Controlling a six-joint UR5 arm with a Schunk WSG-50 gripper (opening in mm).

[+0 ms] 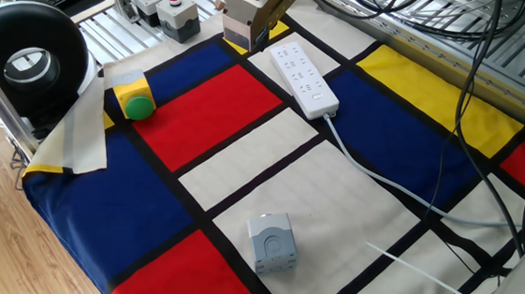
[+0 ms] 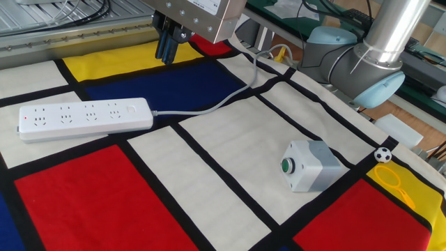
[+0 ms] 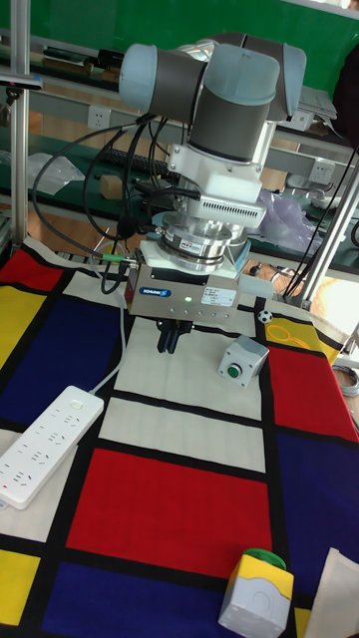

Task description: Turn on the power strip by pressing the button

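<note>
The gripper (image 2: 166, 50) hangs above the cloth (image 2: 209, 160) with its fingers pressed together, empty. The power strip (image 2: 83, 117) lies well apart, its button (image 2: 131, 109) at the cable end. A descent off-target could hit a socket instead of that small pale switch.

The cloth (image 2: 209, 181) on the counter is showing big red, blue, yellow and cream blocks with black lines between them (like a painting). The power strip (image 2: 83, 117) is looking white, with a white cable (image 2: 209, 106). A grey box (image 2: 313, 166) is wearing a green button. Another box (image 1: 129, 85) is yellow, with a green dome (image 1: 138, 107).
</note>
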